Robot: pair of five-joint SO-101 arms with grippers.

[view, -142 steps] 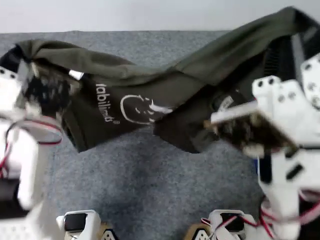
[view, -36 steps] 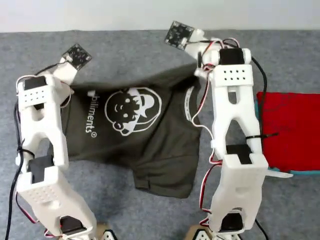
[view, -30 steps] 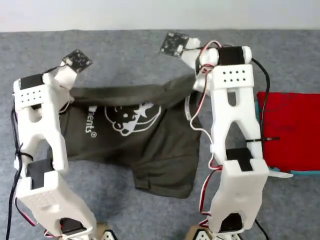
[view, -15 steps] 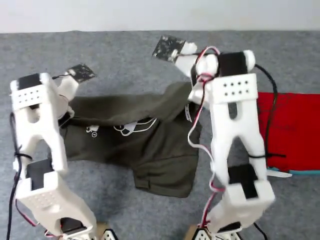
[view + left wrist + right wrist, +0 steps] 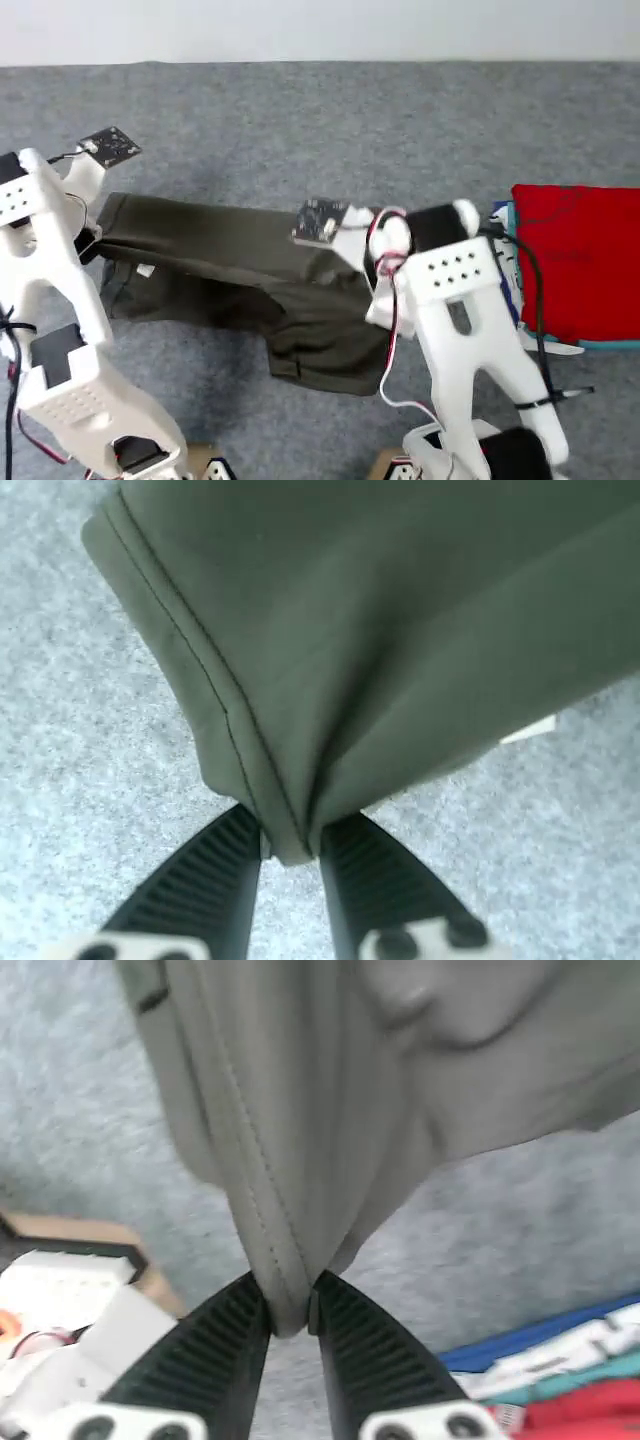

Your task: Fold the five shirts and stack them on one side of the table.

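Observation:
A dark olive shirt [image 5: 250, 270] lies across the grey table, its far edge lifted and folded toward the near side. My left gripper [image 5: 290, 852] is shut on the shirt's hem [image 5: 270, 810], at the left end of the fold [image 5: 100, 225] in the high view. My right gripper [image 5: 288, 1320] is shut on a bunched edge of the same shirt [image 5: 300, 1160], at the right end of the fold [image 5: 345, 255]. Both ends hang a little above the table. A folded red shirt [image 5: 575, 260] tops a stack at the right edge.
Grey carpet-like table surface [image 5: 330, 130] stretches bare behind the shirt. Under the red shirt, blue and teal edges [image 5: 600, 345] of other folded clothes show. The right arm's white body [image 5: 470, 330] stands between the olive shirt and the stack.
Both grippers have pulled the shirt's far edge toward the near side, folding it over so the printed face is now covered. The right arm came down and back from the far side.

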